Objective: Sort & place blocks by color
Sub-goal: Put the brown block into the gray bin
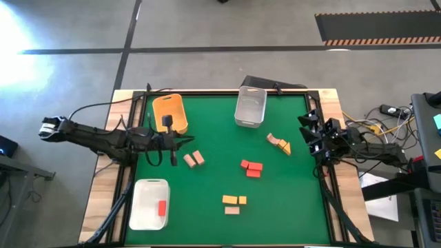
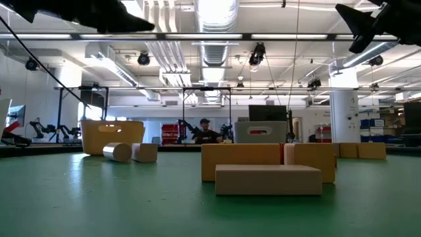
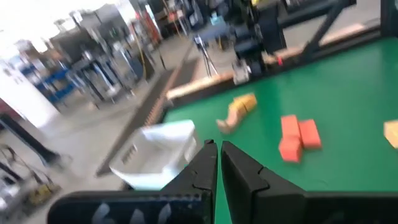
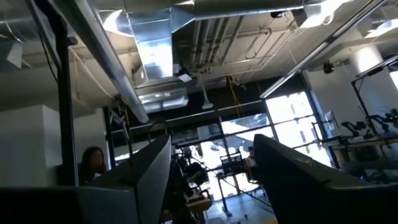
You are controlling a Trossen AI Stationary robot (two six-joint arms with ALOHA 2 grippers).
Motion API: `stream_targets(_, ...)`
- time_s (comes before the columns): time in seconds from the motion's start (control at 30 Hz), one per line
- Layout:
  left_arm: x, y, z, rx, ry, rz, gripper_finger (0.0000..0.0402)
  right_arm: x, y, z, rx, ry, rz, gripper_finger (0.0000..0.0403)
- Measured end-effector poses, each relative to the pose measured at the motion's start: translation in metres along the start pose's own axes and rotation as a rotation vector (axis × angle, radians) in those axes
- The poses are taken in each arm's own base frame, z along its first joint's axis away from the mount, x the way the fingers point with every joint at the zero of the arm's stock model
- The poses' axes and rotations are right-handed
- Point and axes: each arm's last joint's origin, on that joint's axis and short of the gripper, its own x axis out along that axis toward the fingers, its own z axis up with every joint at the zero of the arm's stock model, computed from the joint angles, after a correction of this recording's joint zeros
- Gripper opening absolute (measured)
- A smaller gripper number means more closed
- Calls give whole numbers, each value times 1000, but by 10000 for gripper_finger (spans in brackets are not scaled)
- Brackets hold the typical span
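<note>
Small blocks lie flat on the green mat: two tan ones (image 1: 193, 159) just in front of my left gripper, a red group (image 1: 252, 167) at mid-table, a yellow and tan cluster (image 1: 279, 143) toward the right, and yellow ones with a tan one (image 1: 233, 201) near the front. One red block (image 1: 162, 207) lies in the white bin. My left gripper (image 1: 180, 142) (image 3: 219, 155) hangs shut and empty above the mat, beside the orange bin. My right gripper (image 1: 306, 131) (image 4: 211, 168) waits open at the table's right edge, tipped up toward the ceiling.
An orange bin (image 1: 170, 114) and a clear bin (image 1: 250, 107) stand along the far edge, and a white bin (image 1: 150, 203) sits at the near left. Black frame rails border the mat (image 1: 296, 186). A person (image 2: 205, 131) sits in the room beyond the table.
</note>
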Motion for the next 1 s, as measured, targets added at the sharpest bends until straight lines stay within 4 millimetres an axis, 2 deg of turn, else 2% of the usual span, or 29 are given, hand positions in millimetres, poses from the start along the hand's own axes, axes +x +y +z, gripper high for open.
stream_targets(0.2, 0, 4, 11, 36, -118, 53, 5, 8, 2, -2, 29, -22, 24, 219)
stream_targets(0.4, 3, 4, 13, 33, -128, 57, 5, 20, 3, -7, 32, -35, 27, 219)
stream_targets(0.53, 4, 3, 12, 41, -131, 59, 5, 51, 3, -24, -12, 128, -4, 219)
stream_targets(0.77, 3, 4, 12, 51, -136, 62, 5, 105, 8, -22, -45, 220, -53, 219)
stream_targets(0.87, 3, 3, 12, 52, -134, 61, 5, 122, 7, -31, -11, 410, -136, 219)
stream_targets(1.0, 3, 3, 12, 54, -132, 60, 5, 137, 5, -29, 8, 666, -346, 219)
